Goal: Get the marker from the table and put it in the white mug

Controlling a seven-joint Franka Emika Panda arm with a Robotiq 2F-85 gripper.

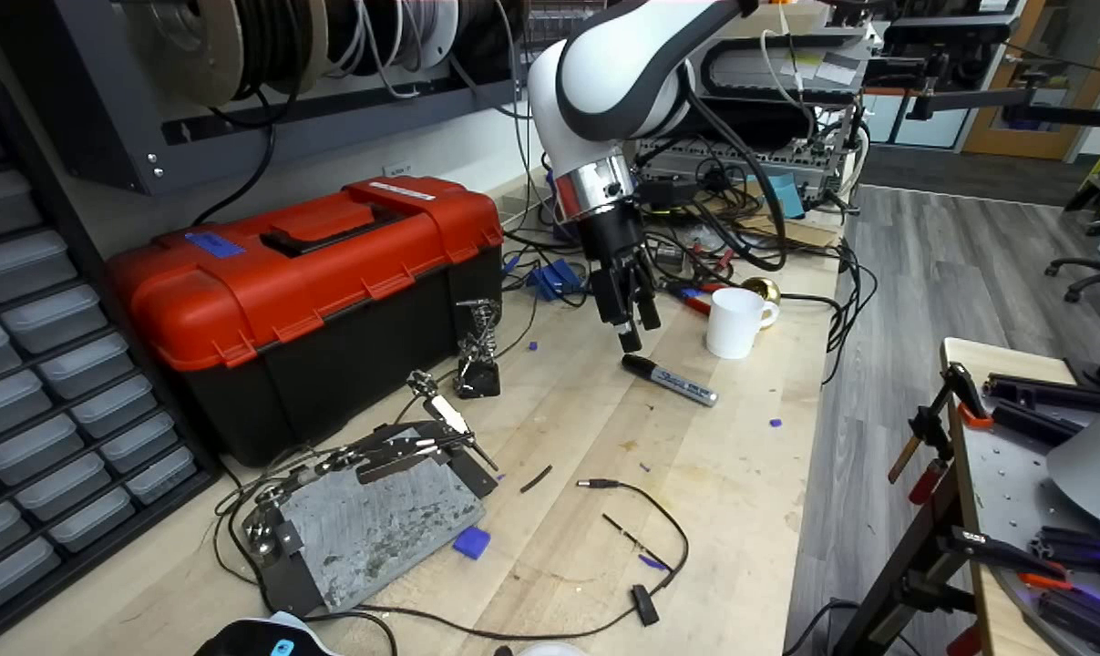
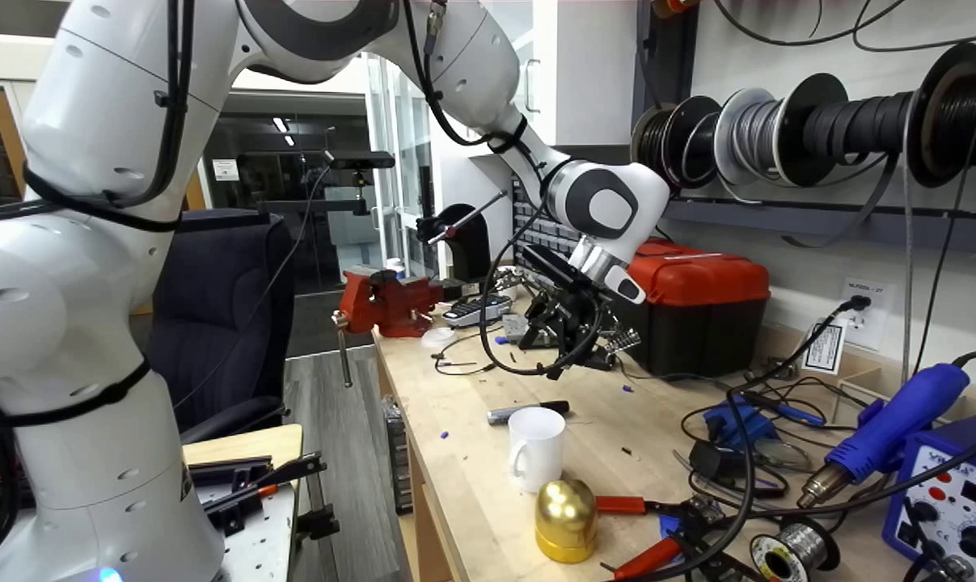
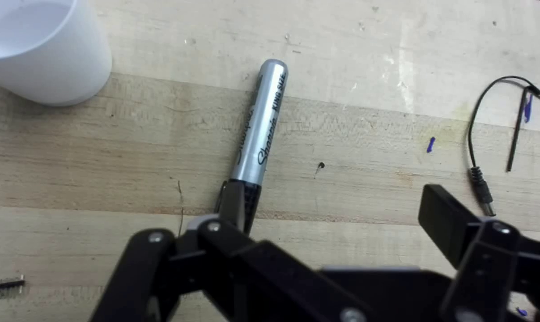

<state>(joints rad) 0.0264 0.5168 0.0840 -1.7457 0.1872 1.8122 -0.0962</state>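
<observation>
1. Light wood fills much of your scene: the table (image 1: 741, 474) runs along a wall hung with spools (image 2: 758, 137), and gray flooring (image 1: 923, 237) lies beyond its edge.
2. Your arm (image 2: 471, 81) stands on a separate bench (image 1: 1005, 483) beside that table. It arches across the top of an exterior view, slopes down over the wood, then bends at the wrist so the hand points downward at a slight slant.
3. Toward the wall you have a red toolbox (image 1: 331, 301) with a black body, well apart from the marker.
4. Your gripper (image 3: 337, 214) hangs over the table with its 2 fingers (image 3: 444, 223) spread wide, bare wood showing between them in the wrist view.
5. Your white mug (image 1: 736, 323) stands upright near the table's edge, handle turned toward that edge in both exterior views.
6. You have a gold dome (image 2: 567, 521) just beside the mug.
7. Your marker (image 3: 261, 120), silver with a black cap, lies on the table near the mug, apart from it. In the wrist view 1 finger hides part of the cap; whether they touch, you cannot tell.
8. Smallest is a purple scrap (image 3: 431, 144), between the marker and a thin cable (image 3: 473, 120).
</observation>
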